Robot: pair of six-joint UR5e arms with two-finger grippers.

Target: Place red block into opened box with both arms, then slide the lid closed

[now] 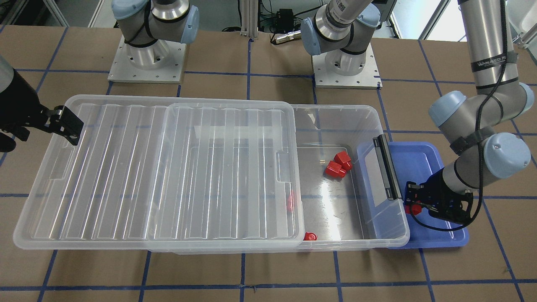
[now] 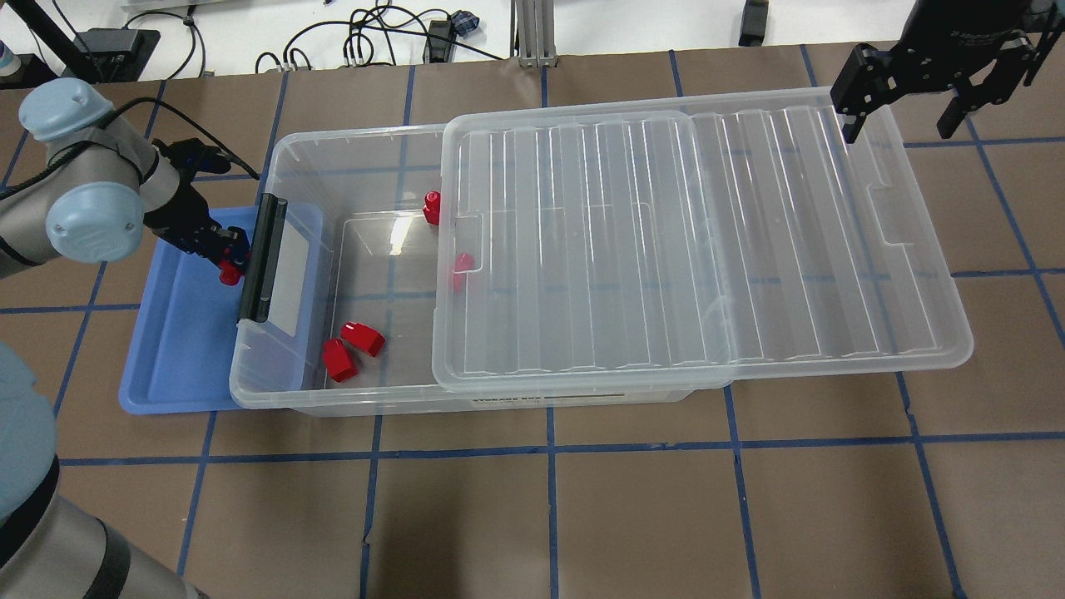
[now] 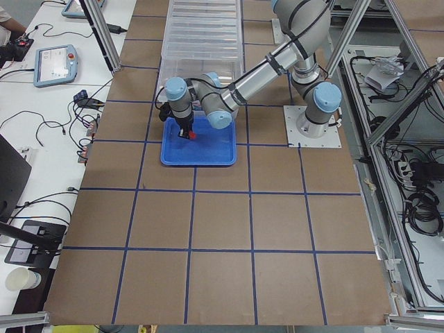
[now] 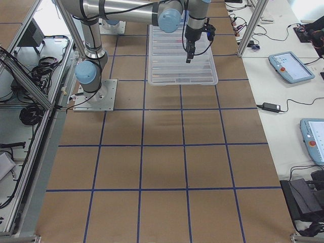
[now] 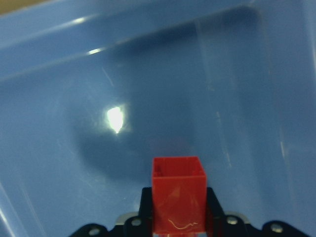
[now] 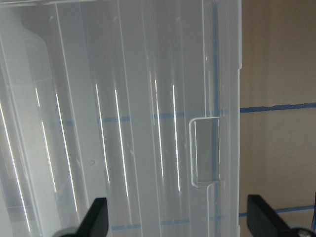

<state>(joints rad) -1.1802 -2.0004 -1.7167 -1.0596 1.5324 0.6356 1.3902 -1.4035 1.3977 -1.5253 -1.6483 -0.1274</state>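
Note:
My left gripper (image 2: 226, 259) is shut on a red block (image 5: 178, 197) and holds it just above the blue tray (image 2: 166, 366), beside the box's latch end. The red block (image 1: 415, 208) shows at the fingertips in the front view too. The clear box (image 2: 283, 398) lies open at its left end, and several more red blocks (image 2: 363, 337) rest inside. The ribbed lid (image 2: 707, 249) is slid off to the right, covering most of the box. My right gripper (image 2: 899, 125) hangs open over the lid's far short end, near its notch (image 6: 205, 150).
A black bar latch (image 2: 262, 258) sits on the box's short end next to the tray. Cables and a metal post line the table's far edge. Brown table surface with blue tape lines (image 2: 549, 466) lies in front of the box.

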